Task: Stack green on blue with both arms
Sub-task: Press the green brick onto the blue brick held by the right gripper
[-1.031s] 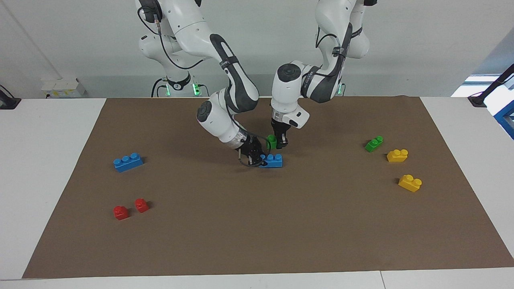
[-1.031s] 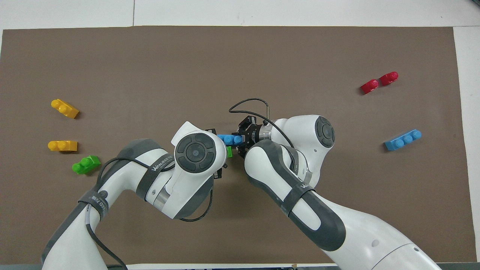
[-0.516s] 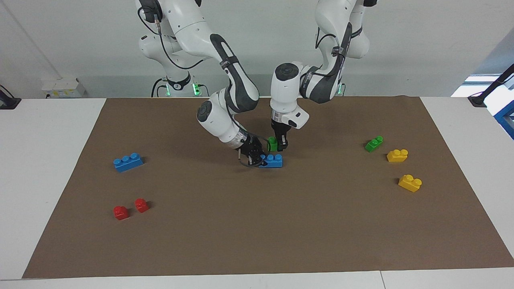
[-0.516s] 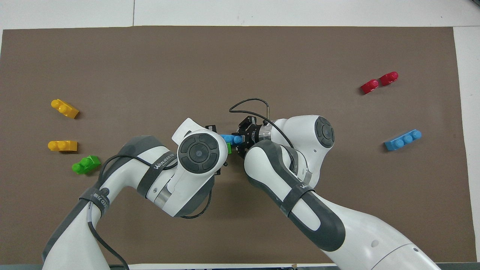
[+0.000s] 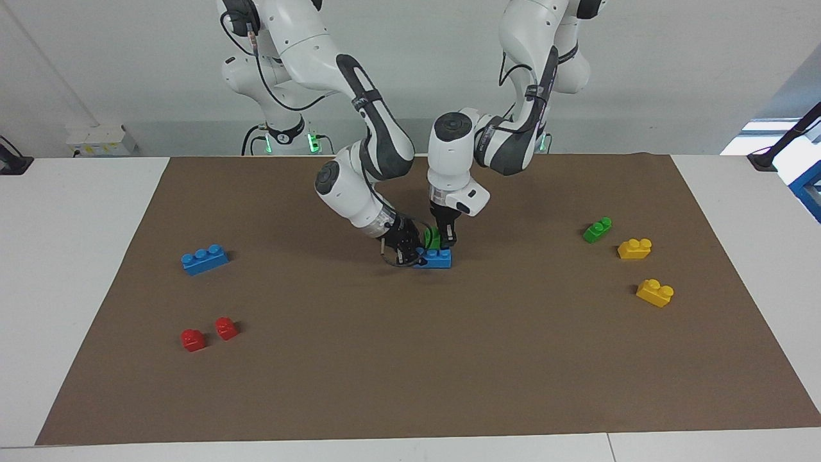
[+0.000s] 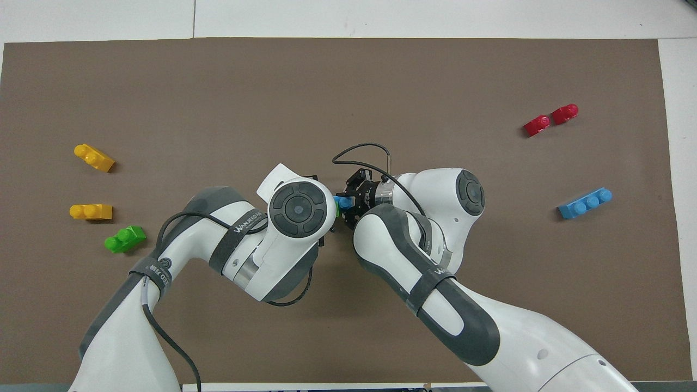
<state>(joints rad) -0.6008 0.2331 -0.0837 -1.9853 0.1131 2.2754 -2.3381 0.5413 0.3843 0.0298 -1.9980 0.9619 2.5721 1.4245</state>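
Observation:
The blue three-stud brick lies on the brown mat at mid-table. My right gripper is shut on its end toward the right arm's side. The green brick is in my left gripper, which is shut on it and points straight down. Green's underside is right at the blue brick's studs; I cannot tell whether it is pressed on. In the overhead view the left wrist hides the green brick and most of the blue brick, and the right gripper sits beside it.
A second blue brick and two red bricks lie toward the right arm's end. A second green brick and two yellow bricks lie toward the left arm's end.
My left gripper has brought the green brick a little down and sideways, closer to the blue brick's studs. The right gripper and the blue brick have stayed put.

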